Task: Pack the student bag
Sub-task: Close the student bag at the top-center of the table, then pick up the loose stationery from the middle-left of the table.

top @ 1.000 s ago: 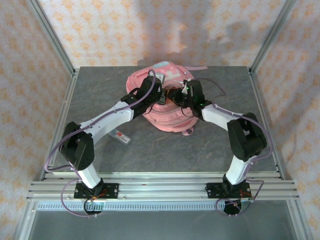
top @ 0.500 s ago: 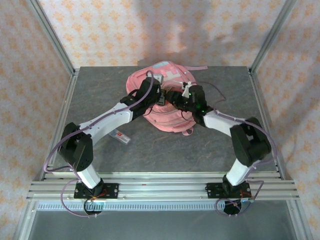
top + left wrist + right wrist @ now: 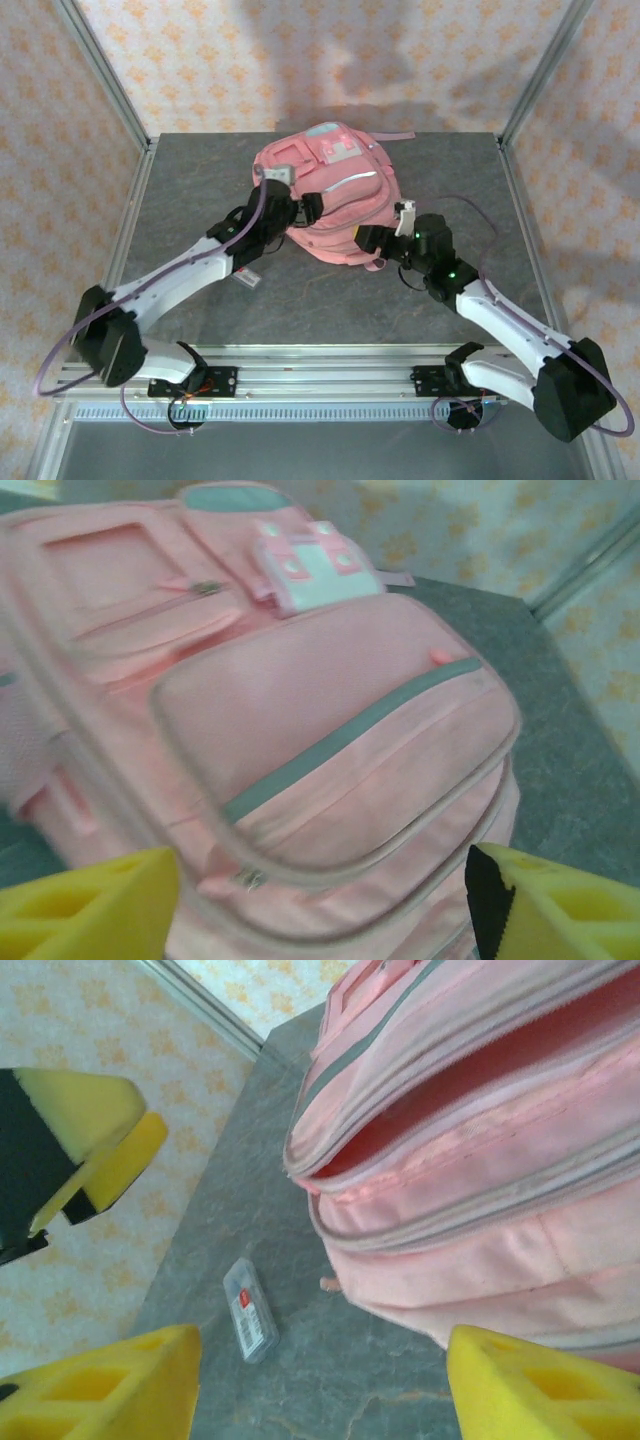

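The student bag [image 3: 330, 190] lies flat on the grey table [image 3: 450, 170], front side up. It sits directly ahead of both hands, which face it from its near side.

The left hand [image 3: 306, 207] sits at the bag's near-left edge. Its yellow fingers [image 3: 90, 905] are spread wide, with nothing held between them. Straight ahead of them is the front pocket [image 3: 330, 730], closed along its grey-green zip line. Beyond that are a flatter zip pocket and the light blue-and-white patch [image 3: 310, 565], at the end of the bag furthest from this hand.

The right hand [image 3: 368, 240] is at the bag's near-right corner. Its jaws are also well apart and grip nothing. In the right wrist view, the bag's side rises ahead of this hand and to the right. One long zip compartment [image 3: 470, 1080] gapes open there, showing darker pink lining inside. Whether anything lies in it cannot be told. The zip seam below it looks closed.

A small clear case [image 3: 252, 1310] with a red label lies on the table outside the bag. It is ahead of the right hand's left finger and near the bag's lower edge but apart from it. What it contains is too small to make out. A short pink tab [image 3: 328, 1283] pokes out from the bag's edge just beside the case.
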